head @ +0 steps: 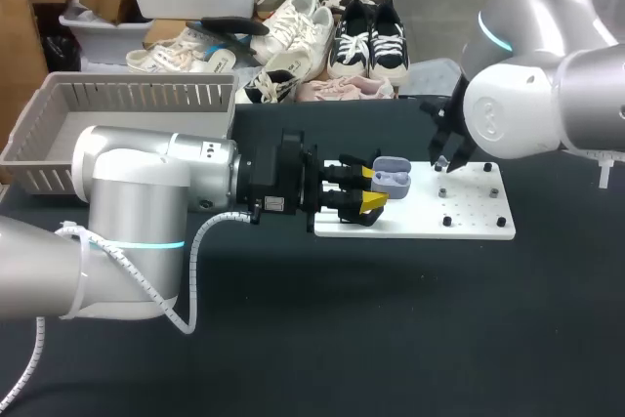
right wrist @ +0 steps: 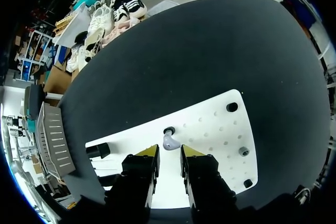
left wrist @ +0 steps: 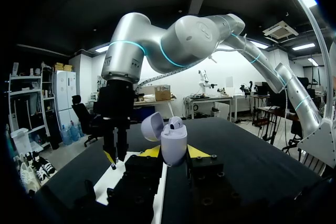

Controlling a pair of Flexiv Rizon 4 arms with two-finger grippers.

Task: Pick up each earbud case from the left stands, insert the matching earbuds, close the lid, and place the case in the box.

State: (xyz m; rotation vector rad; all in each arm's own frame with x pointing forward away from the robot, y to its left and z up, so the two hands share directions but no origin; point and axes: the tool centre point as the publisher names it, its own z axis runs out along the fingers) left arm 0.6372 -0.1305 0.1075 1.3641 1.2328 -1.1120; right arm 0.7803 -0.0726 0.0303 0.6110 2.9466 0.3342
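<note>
My left gripper [head: 374, 189] is shut on an open lavender earbud case [head: 392, 179], held over the left end of the white board [head: 469, 227]. In the left wrist view the case [left wrist: 174, 148] stands upright between the yellow tips with its lid [left wrist: 151, 128] tipped back, and one white earbud [left wrist: 176, 124] sits in it. My right gripper [head: 444, 161] points down at the board's far edge. In the right wrist view its fingers stand a little apart. A pale earbud [right wrist: 169, 141] rests on a peg just ahead of the gap between the tips.
The board [right wrist: 210, 140] carries several small black pegs [right wrist: 231, 107] and a black stand [right wrist: 97, 150] at one end. A grey slatted basket [head: 127, 95] sits at the table's far left. Dark table surface lies in front of the board.
</note>
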